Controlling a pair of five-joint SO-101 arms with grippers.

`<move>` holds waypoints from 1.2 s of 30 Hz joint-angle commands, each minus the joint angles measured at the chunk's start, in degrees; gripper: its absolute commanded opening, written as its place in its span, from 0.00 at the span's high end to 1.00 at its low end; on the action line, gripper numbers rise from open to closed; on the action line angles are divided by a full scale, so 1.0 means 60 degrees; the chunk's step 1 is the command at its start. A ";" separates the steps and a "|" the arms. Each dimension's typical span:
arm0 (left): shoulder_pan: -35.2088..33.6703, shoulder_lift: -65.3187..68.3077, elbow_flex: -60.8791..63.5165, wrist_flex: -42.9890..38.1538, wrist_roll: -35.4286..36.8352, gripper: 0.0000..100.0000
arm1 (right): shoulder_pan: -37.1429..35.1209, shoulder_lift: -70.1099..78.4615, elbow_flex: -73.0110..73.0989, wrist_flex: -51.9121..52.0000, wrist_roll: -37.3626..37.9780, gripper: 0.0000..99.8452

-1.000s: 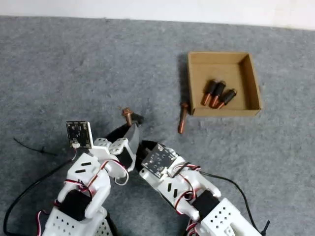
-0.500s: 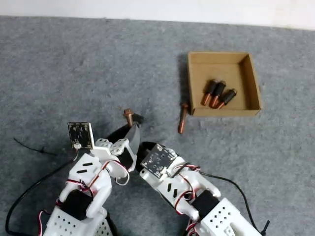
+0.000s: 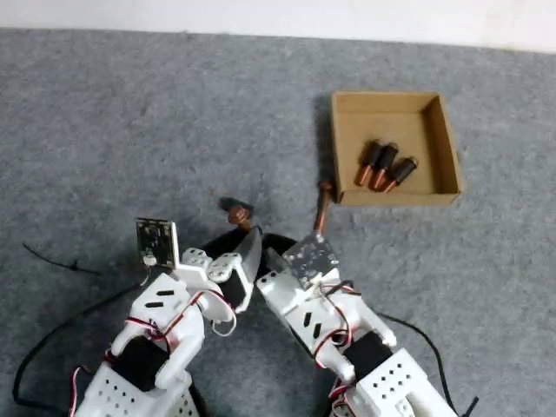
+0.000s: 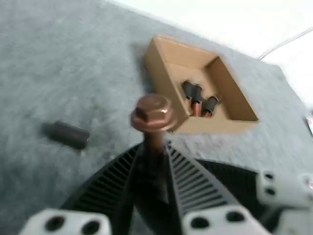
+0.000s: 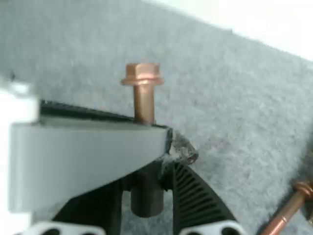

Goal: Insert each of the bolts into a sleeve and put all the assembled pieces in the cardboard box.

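My left gripper [image 4: 152, 166] is shut on a copper bolt [image 4: 153, 113], whose hex head sticks out past the jaws. From above, this bolt [image 3: 236, 213] sits at the tip of the left arm. In the right wrist view the same bolt [image 5: 142, 81] passes behind a left finger [image 5: 88, 161], and a dark sleeve sits between the jaws of my right gripper [image 5: 146, 200], which are closed against it. Another dark sleeve [image 4: 66, 134] lies on the carpet. Another bolt [image 3: 322, 208] lies beside the cardboard box [image 3: 341, 143], which holds three assembled pieces [image 3: 382, 165].
Grey carpet covers the table. The two arms meet close together at the front centre, with cables [image 3: 52, 261] trailing to the left. A white wall edge [image 3: 278, 17] runs along the far side.
The right arm has swung forward and up to the left gripper and closed in on the bolt. The left gripper and its bolt shifted slightly right and toward the front.
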 commanded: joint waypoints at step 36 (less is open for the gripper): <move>-0.1853 0.0037 -0.0667 0.0454 0.2037 0.55 | 0.0696 -0.0154 -0.0242 -0.0652 -0.0029 0.99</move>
